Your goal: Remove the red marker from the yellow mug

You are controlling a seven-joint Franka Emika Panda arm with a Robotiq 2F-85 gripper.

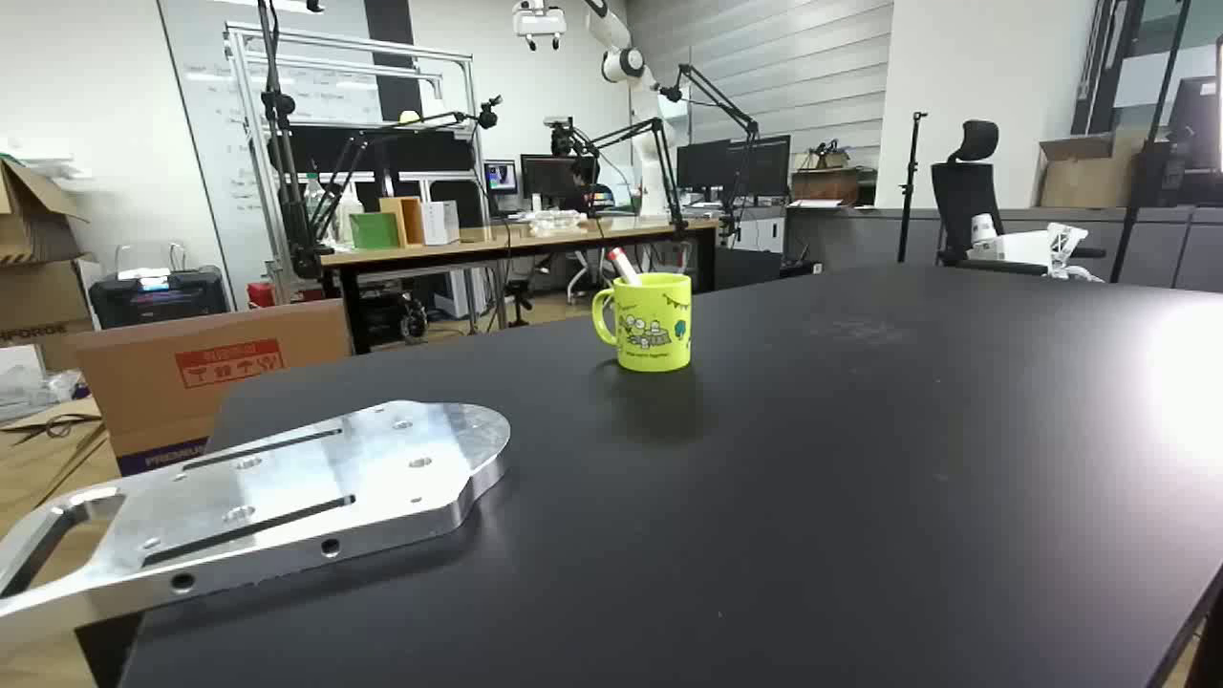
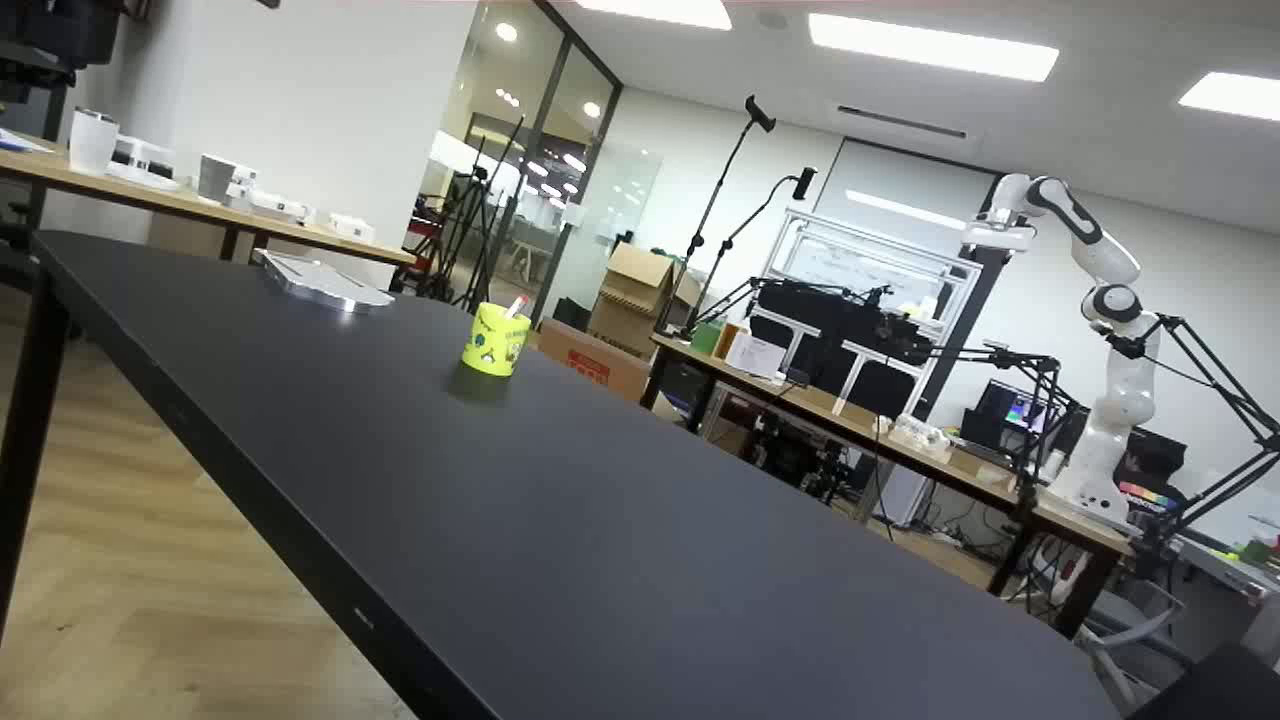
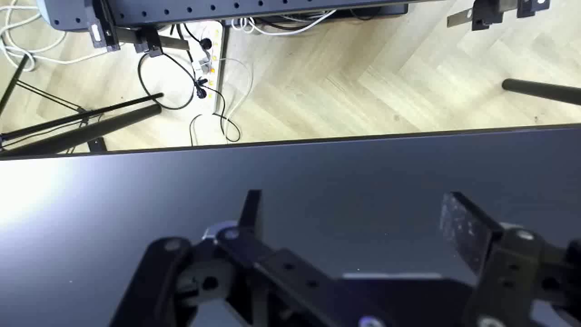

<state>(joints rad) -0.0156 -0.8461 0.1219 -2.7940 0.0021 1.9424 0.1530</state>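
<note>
The yellow mug [image 1: 654, 325] stands upright on the black table, with its handle on the left in this exterior view. It also shows in an exterior view [image 2: 494, 342]. The red marker [image 1: 626, 268] leans inside the mug with its red end and part of its white body above the rim. Its top also shows in an exterior view [image 2: 516, 306]; its lower part is hidden in the mug. My gripper [image 3: 354, 194] is open and empty above the table in the wrist view. Neither mug nor marker shows there, and my gripper is not seen in the exterior views.
A silver metal plate [image 1: 382, 459] lies at the table's end near the mug, also in an exterior view [image 2: 325, 285]. A cardboard box [image 1: 220, 382] stands beyond the table [image 1: 812, 535]. Past the table edge in the wrist view are floor, cables and a power strip [image 3: 209, 68].
</note>
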